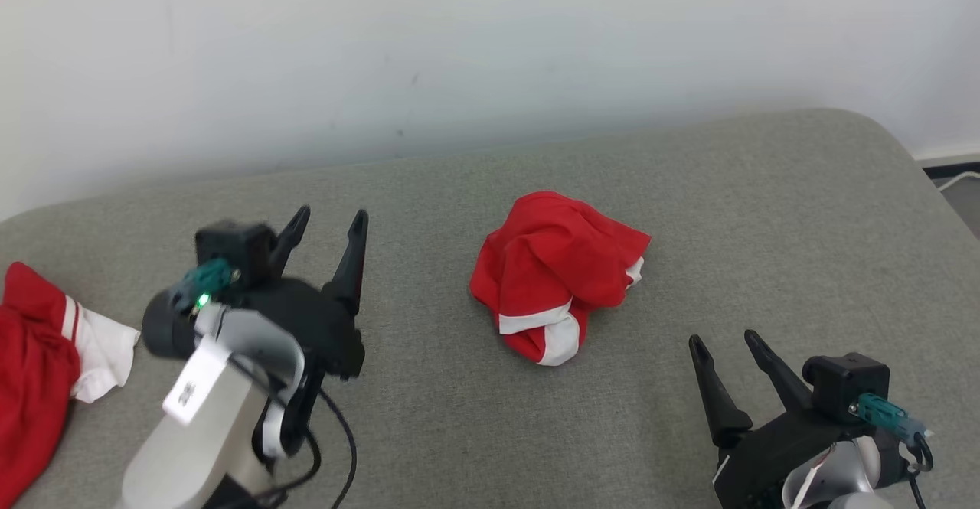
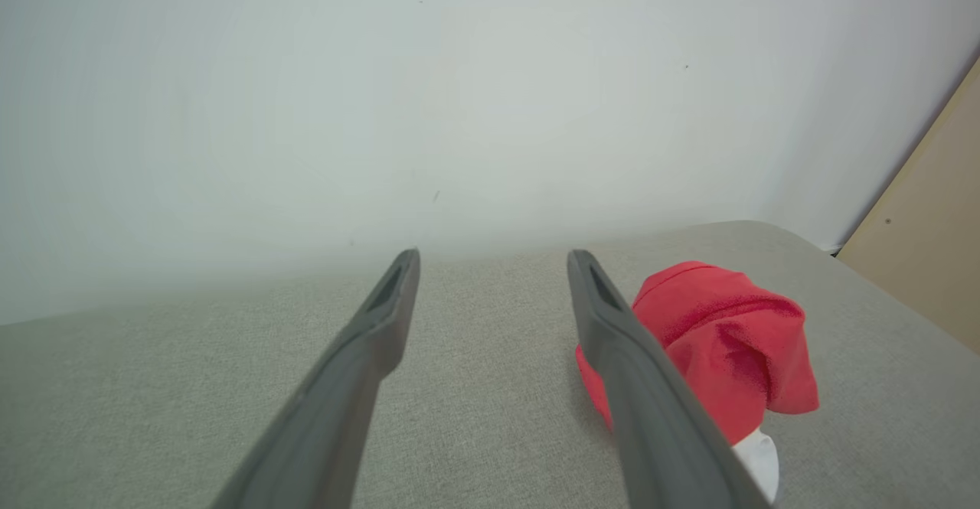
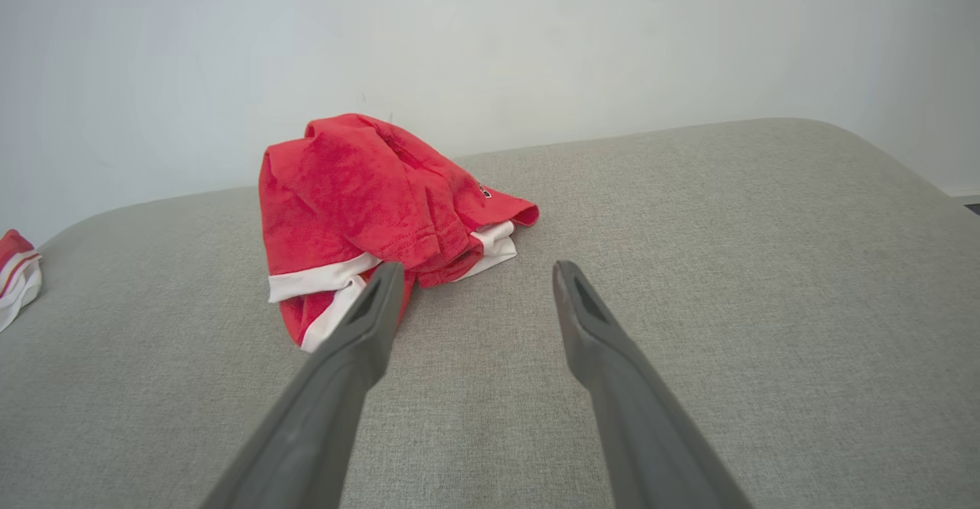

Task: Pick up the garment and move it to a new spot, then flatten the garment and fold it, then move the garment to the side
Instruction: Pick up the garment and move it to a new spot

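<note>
1. Left gripper (image 1: 331, 214) and right gripper (image 1: 723, 338) are both standing spread, empty.
2. Garment (image 1: 555, 272) is lying crumpled between them on the cushion (image 1: 766, 210), touching neither.
3. Head view is showing another red cloth (image 1: 34, 340) far left; left wrist view, a tan board (image 2: 930, 256).

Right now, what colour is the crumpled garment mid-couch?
Red with white bands, seen best in the right wrist view: garment.
</note>
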Available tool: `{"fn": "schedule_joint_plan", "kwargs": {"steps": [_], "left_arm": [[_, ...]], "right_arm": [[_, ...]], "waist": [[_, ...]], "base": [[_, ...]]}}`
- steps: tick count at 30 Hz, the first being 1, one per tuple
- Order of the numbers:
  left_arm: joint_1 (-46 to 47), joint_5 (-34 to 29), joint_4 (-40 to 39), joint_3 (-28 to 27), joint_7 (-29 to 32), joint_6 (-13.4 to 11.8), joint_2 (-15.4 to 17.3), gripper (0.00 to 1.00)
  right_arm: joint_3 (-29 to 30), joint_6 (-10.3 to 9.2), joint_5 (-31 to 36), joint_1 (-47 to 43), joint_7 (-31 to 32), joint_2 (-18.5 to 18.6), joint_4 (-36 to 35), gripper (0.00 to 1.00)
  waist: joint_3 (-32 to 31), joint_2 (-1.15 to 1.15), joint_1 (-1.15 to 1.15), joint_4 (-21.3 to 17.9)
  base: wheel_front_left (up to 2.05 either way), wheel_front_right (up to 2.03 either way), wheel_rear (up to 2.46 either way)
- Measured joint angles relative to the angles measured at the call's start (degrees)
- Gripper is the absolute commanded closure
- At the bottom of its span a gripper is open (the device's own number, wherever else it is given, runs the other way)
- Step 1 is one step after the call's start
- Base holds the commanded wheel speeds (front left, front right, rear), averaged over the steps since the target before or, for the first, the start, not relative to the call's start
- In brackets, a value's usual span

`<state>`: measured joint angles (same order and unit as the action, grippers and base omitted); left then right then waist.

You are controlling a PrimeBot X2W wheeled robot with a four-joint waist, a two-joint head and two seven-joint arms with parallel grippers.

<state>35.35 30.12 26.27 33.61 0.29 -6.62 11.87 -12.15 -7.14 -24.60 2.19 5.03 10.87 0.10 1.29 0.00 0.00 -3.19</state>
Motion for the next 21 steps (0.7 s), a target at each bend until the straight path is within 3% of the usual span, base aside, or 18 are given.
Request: {"fn": "schedule_joint_plan", "kwargs": {"steps": [11,21], "left_arm": [[-18.44,1.12,-11.09,-4.81,-5.87,-0.48,3.03,0.00],[-30.27,0.36,-16.14,-13.44,-12.61,-0.51,0.68,0.00]], "right_arm": [[0.79,0.00,0.63,-2.05,-0.05,-0.76,-0.04,0.00],[5.82,-0.01,2.05,-4.65,-1.52,-1.97,-0.10,0.00]], "waist": [[-1.22,0.00,0.00,1.40],[-1.39,0.00,0.00,0.33]], "base": [[0.00,0.00,0.00],[0.00,0.00,0.00]]}}
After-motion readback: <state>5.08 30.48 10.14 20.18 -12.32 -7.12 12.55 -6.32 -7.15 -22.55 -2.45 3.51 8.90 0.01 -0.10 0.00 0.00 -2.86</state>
